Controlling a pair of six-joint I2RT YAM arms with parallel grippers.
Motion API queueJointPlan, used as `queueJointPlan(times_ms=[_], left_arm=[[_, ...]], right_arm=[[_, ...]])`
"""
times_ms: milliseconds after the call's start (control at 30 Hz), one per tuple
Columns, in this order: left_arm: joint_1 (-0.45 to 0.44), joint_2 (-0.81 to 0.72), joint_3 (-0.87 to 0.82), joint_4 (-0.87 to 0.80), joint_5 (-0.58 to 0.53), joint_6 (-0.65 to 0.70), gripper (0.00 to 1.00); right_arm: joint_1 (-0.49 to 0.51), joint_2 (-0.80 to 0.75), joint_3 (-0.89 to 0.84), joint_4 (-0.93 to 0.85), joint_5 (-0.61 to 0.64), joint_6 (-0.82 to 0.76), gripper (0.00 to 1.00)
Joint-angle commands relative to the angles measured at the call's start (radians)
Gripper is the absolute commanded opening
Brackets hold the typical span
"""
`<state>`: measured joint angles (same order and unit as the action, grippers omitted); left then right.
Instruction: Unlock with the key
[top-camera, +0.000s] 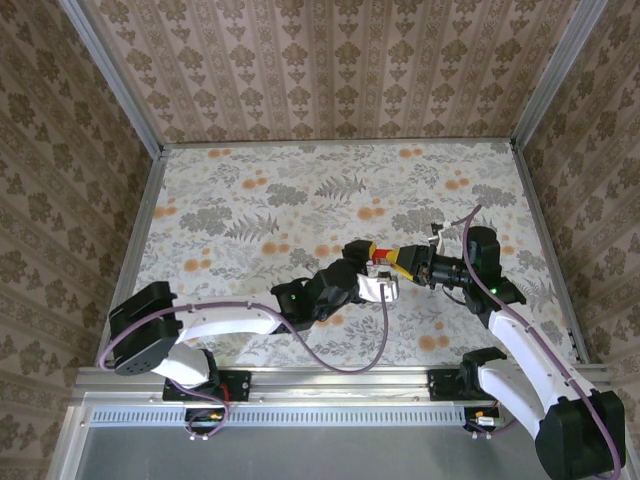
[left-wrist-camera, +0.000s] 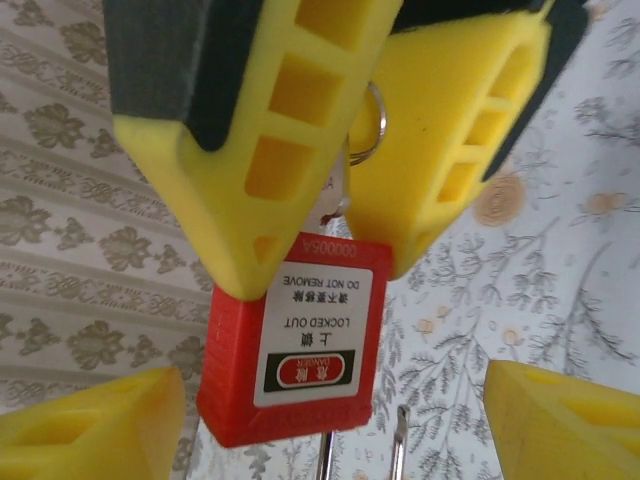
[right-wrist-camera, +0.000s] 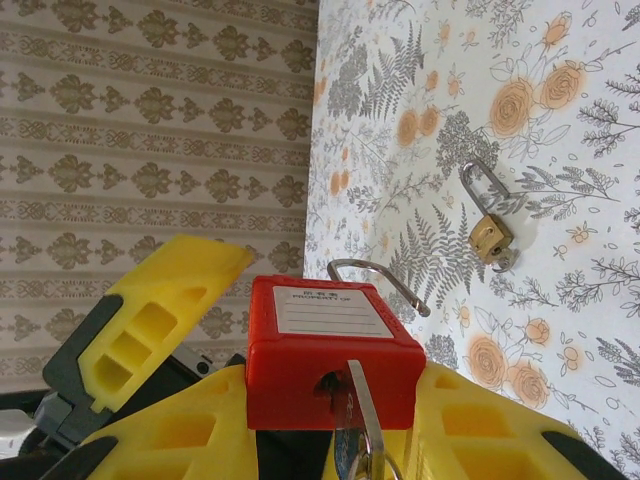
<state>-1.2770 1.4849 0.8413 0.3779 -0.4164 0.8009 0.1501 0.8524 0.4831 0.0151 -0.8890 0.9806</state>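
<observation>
Key (right-wrist-camera: 362, 412) sits in the red padlock (right-wrist-camera: 300, 372), right gripper (right-wrist-camera: 335, 398) jaws clamping it; left gripper (left-wrist-camera: 330, 375), jaws wide at nine o'clock, should pinch the lock's body squarely, then take it.

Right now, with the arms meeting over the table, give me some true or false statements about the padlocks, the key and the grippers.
1. The right gripper grips the red padlock. True.
2. The left gripper is clamped on the red padlock. False: it is open, its fingers wide apart and off the lock.
3. A key sits in the red padlock's keyhole. True.
4. The padlock lying on the table is blue. False: it is a brass padlock.
</observation>
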Motion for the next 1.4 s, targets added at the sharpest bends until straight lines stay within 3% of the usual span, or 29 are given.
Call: queueJointPlan(times_ms=[0, 267, 500, 867, 1033, 1167, 1367], left_arm=[[-0.008, 0.027, 0.025, 0.118, -0.077, 0.067, 0.79], [-0.005, 0.102, 0.055, 0.177, -0.124, 0.104, 0.74], [0.001, 0.118, 0.07, 0.173, -0.128, 0.111, 0.54], [-0.002, 0.124, 0.068, 0.172, -0.136, 0.13, 0.35], [-0.001, 0.119, 0.07, 0.14, -0.127, 0.113, 0.32], [0.012, 0.103, 0.078, 0.049, -0.097, 0.046, 0.3], [0.062, 0.043, 0.064, -0.044, -0.007, -0.081, 0.29]], right_arm=[[-0.001, -0.018, -0.005, 0.016, 0.01, 0.036, 0.21], [0.0, -0.027, -0.011, 0.016, 0.003, 0.047, 0.21], [0.002, -0.029, -0.012, 0.015, -0.005, 0.05, 0.21], [0.006, -0.03, -0.008, 0.008, -0.008, 0.052, 0.23], [0.005, -0.037, 0.001, -0.006, 0.005, 0.043, 0.35], [-0.01, -0.04, 0.061, -0.085, 0.055, -0.013, 0.62], [-0.107, -0.028, 0.22, -0.273, 0.196, -0.133, 0.71]])
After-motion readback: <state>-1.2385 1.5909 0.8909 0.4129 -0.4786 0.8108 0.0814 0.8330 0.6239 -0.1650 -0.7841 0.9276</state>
